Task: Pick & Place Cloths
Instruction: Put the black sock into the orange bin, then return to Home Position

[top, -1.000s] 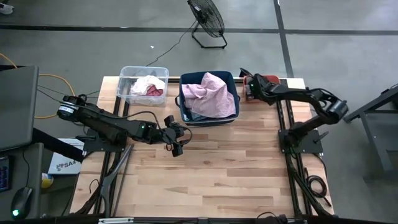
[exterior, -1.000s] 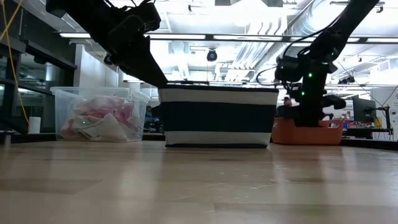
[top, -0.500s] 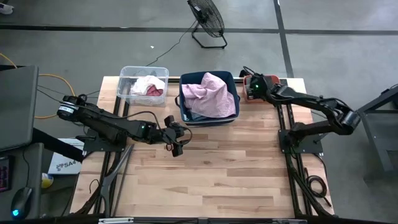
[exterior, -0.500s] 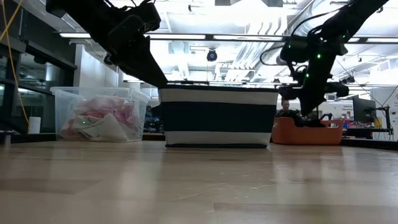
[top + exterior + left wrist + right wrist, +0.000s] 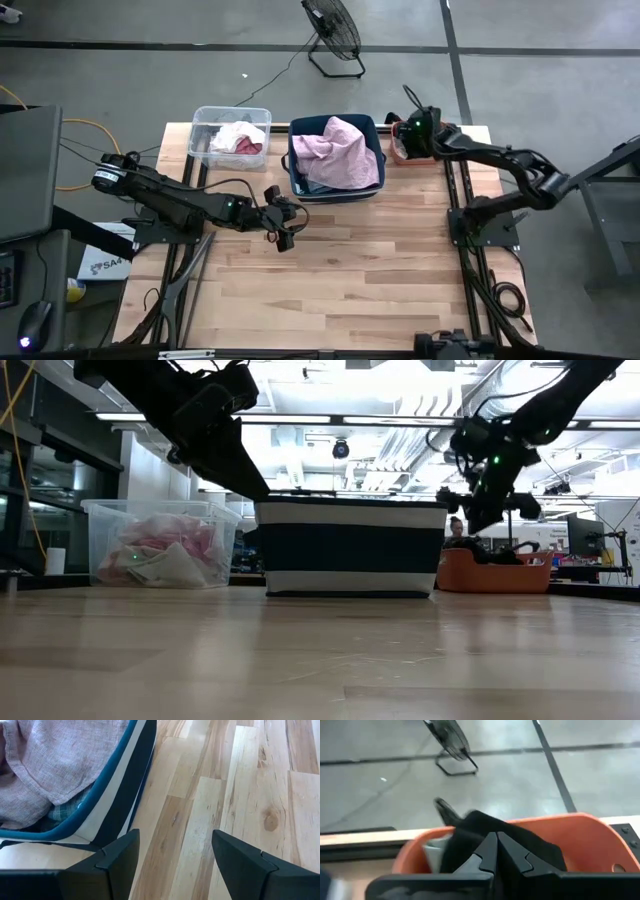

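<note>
Right hand (image 5: 496, 851) clenched on black cloth (image 5: 485, 832) | over coral bin (image 5: 580, 832) | left hand (image 5: 172, 857) released

Coral bin (image 5: 400, 150): largely covered from above by the right gripper (image 5: 418, 128); contents not legible there. In the right wrist view the pinched-together fingers (image 5: 496, 851) hide the lower part of a black cloth (image 5: 485, 827), so any grip on it cannot be told. Navy bin (image 5: 350, 547): its wall conceals the pink cloth (image 5: 340, 150) at table height. Grey cloth (image 5: 60, 812) beneath: mostly buried, cut by the picture's edge. Clear bin (image 5: 232, 135): cloths inside too small to separate.
</note>
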Tool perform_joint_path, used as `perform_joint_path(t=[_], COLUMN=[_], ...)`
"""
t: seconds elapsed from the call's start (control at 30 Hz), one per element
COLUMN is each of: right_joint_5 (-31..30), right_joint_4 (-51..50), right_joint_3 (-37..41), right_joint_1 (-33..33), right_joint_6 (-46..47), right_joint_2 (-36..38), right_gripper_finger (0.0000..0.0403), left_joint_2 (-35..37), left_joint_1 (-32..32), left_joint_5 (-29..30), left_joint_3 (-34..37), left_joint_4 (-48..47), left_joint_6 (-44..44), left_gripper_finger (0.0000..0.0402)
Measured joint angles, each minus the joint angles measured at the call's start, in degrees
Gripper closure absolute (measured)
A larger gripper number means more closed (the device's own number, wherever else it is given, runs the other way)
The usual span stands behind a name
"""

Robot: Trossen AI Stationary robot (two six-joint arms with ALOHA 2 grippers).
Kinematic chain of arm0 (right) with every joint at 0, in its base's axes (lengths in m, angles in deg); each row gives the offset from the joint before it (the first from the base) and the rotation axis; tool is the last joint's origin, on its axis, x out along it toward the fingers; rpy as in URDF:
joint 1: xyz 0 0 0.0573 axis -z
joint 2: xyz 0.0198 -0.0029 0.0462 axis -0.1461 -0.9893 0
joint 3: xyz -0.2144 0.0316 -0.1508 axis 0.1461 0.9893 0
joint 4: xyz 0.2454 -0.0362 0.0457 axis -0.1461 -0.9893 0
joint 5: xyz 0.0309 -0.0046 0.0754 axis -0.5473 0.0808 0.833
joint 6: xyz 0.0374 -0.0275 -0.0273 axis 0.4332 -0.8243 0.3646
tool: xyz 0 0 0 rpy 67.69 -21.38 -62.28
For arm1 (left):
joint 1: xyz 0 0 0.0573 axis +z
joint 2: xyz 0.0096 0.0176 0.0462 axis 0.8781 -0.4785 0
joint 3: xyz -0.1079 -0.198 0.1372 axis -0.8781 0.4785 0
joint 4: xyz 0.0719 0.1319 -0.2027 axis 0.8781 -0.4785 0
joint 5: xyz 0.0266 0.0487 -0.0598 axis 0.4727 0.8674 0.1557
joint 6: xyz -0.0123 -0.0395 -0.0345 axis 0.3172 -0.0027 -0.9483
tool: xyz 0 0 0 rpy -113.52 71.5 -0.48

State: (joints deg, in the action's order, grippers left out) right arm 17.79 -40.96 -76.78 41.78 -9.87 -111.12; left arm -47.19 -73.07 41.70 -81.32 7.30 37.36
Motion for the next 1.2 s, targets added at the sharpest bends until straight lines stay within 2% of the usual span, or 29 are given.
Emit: perform_joint_path(t=[0.33, 0.67, 0.8, 1.03, 1.2], right_joint_5=[8.68, 13.68, 15.73, 14.39, 14.73], right_joint_4=[0.82, -3.1, -3.46, -3.98, -8.16], right_joint_3=[0.0, -0.04, -0.04, -0.04, -0.03], right_joint_1=[3.98, 3.93, 3.3, 2.31, 2.19], right_joint_6=[-0.9, -1.16, -2.6, -4.04, -4.56], right_joint_2=[-8.3, -9.06, -7.78, -2.41, 2.85], right_gripper_finger=[0.04, 0.04, 0.04, 0.04, 0.04], left_joint_2=[0.0, 0.05, 0.2, 1.85, 3.94], left_joint_1=[0.0, 0.0, -0.01, 0.01, 0.02], left_joint_5=[0.0, 0.0, 0.02, 0.08, 0.17], left_joint_3=[0.0, 0.0, 0.0, -0.02, -0.02], left_joint_4=[0.0, -0.02, 0.0, -0.1, -1.08], left_joint_6=[0.02, 0.02, 0.24, 0.25, 0.24], left_gripper_finger=[0.0158, 0.0158, 0.0158, 0.0158, 0.0158])
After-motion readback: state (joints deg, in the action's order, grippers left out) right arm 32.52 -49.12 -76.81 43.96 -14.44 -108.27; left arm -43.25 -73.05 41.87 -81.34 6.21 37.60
